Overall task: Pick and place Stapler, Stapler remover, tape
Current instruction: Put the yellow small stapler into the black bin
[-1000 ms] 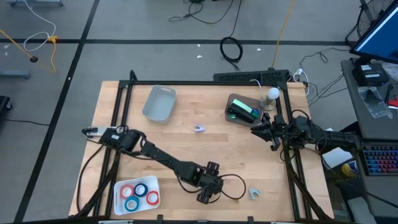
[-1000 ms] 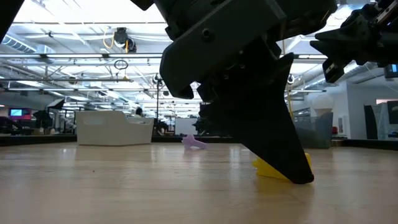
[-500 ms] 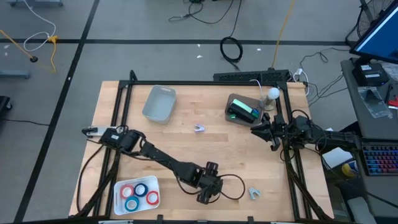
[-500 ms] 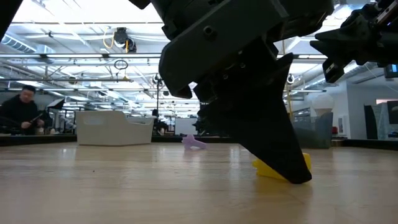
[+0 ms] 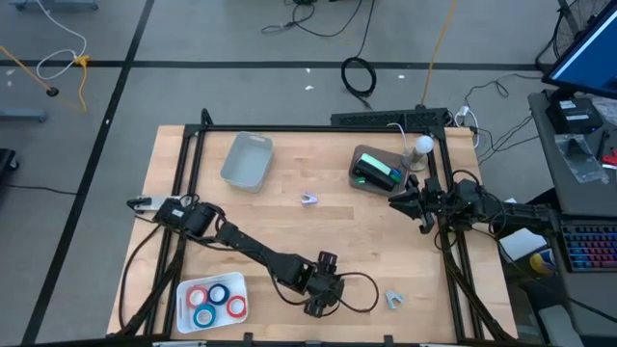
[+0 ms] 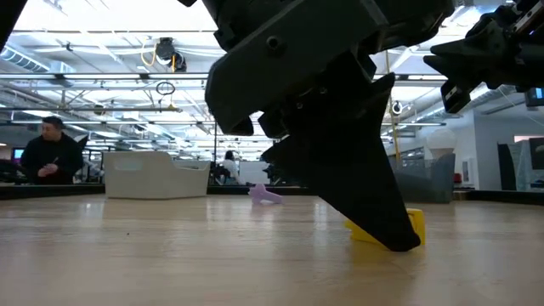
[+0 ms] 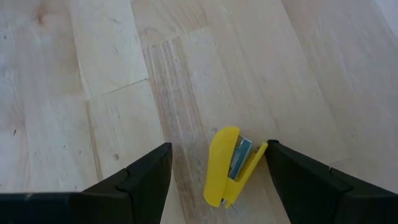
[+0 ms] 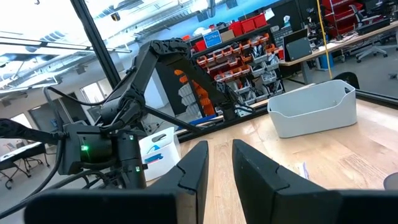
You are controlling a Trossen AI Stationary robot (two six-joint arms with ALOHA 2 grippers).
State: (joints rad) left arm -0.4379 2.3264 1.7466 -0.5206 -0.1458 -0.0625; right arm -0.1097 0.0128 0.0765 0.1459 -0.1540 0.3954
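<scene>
High view: left arm stretched across the light wooden table [image 5: 289, 226] to the near edge, left gripper [image 5: 321, 301] pointing down close to the board. Left wrist view: its two dark fingers [image 7: 140, 180] spread wide apart, nothing clamped between them; a small yellow plastic staple remover lies on its side on the wood in the gap, nearer one finger, almost touching it, contact not clear. Low view: the same staple remover shows as a yellow block just behind the big dark finger tip, which reaches nearly to the table surface.

Four flat tape rolls [image 5: 214, 301], two red and two blue with white cores, sit in a white shallow tray [image 5: 183, 309] at the near left corner of the table, well apart from the left gripper. Small pale lilac staple remover [image 5: 308, 200] lies near the table centre, alone. Pale grey plastic bin [image 5: 247, 160] stands at the far side, left of centre.

Right gripper [image 5: 403, 202] waits at the right edge of the table, raised, beside a grey-brown tray holding a black and mint-green stapler [image 5: 374, 171]. Right wrist view: its fingers [image 8: 193, 168] stand slightly parted with a narrow gap, holding nothing.

Low view, background: a person [image 6: 51, 153] in dark clothing at the left.
</scene>
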